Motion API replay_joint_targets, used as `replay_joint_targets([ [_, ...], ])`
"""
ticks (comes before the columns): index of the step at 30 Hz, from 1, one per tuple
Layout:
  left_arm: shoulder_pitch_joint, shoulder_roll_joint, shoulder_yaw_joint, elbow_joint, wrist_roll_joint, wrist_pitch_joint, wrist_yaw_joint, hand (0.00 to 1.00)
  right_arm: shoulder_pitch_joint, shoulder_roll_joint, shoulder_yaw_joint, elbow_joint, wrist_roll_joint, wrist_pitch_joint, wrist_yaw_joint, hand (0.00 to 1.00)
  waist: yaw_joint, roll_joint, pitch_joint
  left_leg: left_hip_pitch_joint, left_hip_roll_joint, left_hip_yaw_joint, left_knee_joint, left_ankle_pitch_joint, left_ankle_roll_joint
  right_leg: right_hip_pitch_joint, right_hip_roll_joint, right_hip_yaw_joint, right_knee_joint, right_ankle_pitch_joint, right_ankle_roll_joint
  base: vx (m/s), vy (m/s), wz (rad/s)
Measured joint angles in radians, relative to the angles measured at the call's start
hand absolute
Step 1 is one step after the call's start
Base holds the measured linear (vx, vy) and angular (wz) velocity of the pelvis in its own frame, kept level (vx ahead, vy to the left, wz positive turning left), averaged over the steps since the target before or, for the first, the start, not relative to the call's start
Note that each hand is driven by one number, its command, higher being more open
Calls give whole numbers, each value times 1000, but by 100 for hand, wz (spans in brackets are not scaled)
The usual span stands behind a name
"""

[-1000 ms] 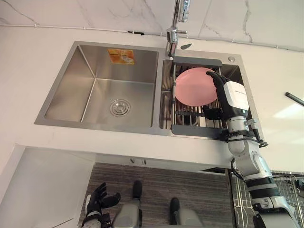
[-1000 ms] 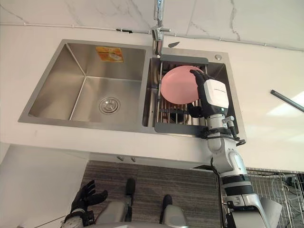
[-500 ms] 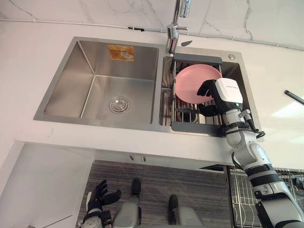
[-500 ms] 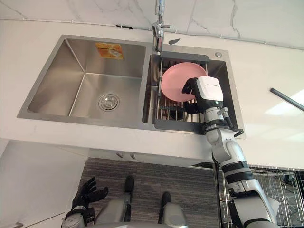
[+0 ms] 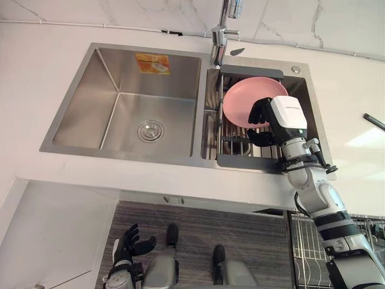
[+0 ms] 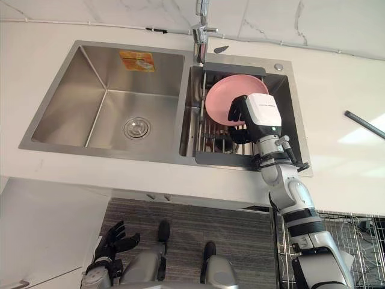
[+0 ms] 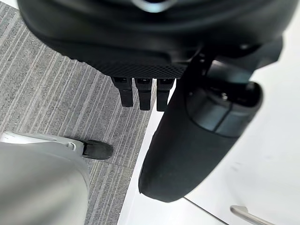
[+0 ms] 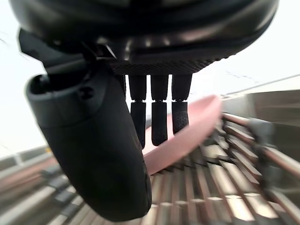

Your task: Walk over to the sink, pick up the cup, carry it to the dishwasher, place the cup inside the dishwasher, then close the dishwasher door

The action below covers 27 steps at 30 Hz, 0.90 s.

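In the sink's (image 5: 120,90) right basin: right robot hand (image 5: 267,120) against pink plate (image 5: 240,102) on the rack (image 5: 246,161), grip impossible to tell. Below the sink: left robot hand (image 5: 126,247), released.

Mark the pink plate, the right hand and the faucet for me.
pink plate (image 5: 239,101), left eye view, bare face beside the fingers.
right hand (image 5: 287,118), left eye view, white back of the hand.
faucet (image 5: 217,47), left eye view, its upright stem.
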Motion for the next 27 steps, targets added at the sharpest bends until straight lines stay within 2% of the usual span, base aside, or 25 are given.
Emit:
replay_joint_targets([
  [7,-1,-6,0,0,3,1,-4,90,64,5,-88,-121,16,-31,-11,30,-2,0,0,26,-1,2,-1,-2,0,22,-2,1,2,-4,-2,-12,0,-1],
  [18,-1,-1,0,10,11,2,-20,90,166,48,-126,-176,57,-41,-15,30,-14,-6,-4,48,1,17,-2,-4,-1,30,-1,19,1,-5,-2,-17,0,-4],
  [19,-1,0,0,10,12,2,-20,90,183,55,-138,-196,60,-42,-15,90,-14,-9,-6,48,1,18,-2,-4,-1,31,0,20,-1,-5,-2,30,-8,-3],
  [27,0,16,-19,16,20,4,-22,90,204,79,-157,-204,86,-47,-15,90,-25,-27,-21,56,9,30,-1,-8,-5,35,6,30,-5,-4,-2,8,-6,-4],
])
